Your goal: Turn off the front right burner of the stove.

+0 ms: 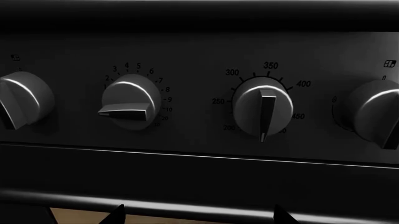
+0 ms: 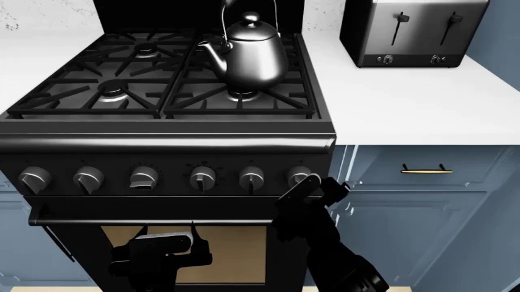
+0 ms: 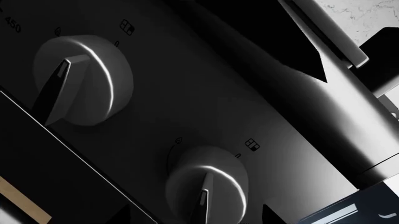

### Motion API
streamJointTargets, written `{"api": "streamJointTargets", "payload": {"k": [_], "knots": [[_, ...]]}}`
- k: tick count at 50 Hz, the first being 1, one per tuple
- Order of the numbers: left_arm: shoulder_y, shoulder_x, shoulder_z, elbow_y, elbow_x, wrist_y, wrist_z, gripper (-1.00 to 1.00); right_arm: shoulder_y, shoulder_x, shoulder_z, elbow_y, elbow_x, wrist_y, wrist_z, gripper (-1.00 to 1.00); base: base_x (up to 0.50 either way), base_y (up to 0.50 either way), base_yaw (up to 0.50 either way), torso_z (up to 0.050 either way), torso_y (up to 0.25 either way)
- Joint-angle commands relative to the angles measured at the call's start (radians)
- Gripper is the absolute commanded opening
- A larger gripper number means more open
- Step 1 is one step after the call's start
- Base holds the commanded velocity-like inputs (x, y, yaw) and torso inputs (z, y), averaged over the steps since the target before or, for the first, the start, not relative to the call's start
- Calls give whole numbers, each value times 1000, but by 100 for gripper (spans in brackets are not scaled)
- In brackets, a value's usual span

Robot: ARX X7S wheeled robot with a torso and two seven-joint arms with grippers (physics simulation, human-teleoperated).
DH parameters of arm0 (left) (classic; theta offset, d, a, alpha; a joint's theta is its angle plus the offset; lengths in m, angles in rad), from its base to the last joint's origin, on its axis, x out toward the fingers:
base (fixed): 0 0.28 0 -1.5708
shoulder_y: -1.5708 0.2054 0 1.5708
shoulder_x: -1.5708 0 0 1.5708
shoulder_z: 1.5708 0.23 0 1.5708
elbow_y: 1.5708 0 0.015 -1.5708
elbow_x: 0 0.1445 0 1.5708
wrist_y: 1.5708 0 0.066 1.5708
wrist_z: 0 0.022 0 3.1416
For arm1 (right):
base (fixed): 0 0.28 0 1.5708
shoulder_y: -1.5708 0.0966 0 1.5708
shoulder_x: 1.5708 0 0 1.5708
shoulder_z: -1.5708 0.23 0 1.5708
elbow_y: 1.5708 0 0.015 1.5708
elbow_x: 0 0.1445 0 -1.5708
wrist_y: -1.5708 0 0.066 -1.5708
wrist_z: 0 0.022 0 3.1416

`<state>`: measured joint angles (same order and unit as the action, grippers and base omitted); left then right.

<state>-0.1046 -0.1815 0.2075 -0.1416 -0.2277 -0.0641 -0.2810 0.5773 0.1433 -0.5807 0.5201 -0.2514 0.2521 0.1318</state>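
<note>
A kettle [image 2: 250, 53] sits over the front right burner [image 2: 241, 93] of the stove [image 2: 170, 143], hiding any flame, so a wrong pick among the six knobs [image 2: 143, 178] could go unnoticed; the rightmost two look alike in the right wrist view. From left to right in the head view: the left gripper [image 2: 162, 243] hangs low before the oven door [image 2: 219, 252], well below the panel, and whether its jaws are spread or closed cannot be told. The right gripper [image 2: 310, 187] reaches up beside the rightmost knob [image 2: 300, 177], its arm angled steeply from below; its spread cannot be told either. A glancing approach risks slipping off the knob.
</note>
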Motion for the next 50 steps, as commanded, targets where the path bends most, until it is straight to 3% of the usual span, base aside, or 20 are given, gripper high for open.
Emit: {"api": "streamJointTargets", "payload": {"k": [1, 37, 38, 50], "knots": [[-2, -3, 5, -3, -4, 1, -6, 100, 7, 0, -5, 20, 10, -5, 7, 100, 0, 0, 0, 0, 0], [-13, -10, 17, -21, -25, -6, -20, 100, 38, -7, -20, 106, 41, -49, 28, 100, 0, 0, 0, 0, 0], [-14, -11, 17, -22, -26, -6, -20, 100, 37, -7, -20, 105, 42, -48, 28, -100, 0, 0, 0, 0, 0], [-16, -13, 22, -23, -30, -7, -26, 100, 39, -3, -23, 101, 50, -48, 32, -100, 0, 0, 0, 0, 0]]}}
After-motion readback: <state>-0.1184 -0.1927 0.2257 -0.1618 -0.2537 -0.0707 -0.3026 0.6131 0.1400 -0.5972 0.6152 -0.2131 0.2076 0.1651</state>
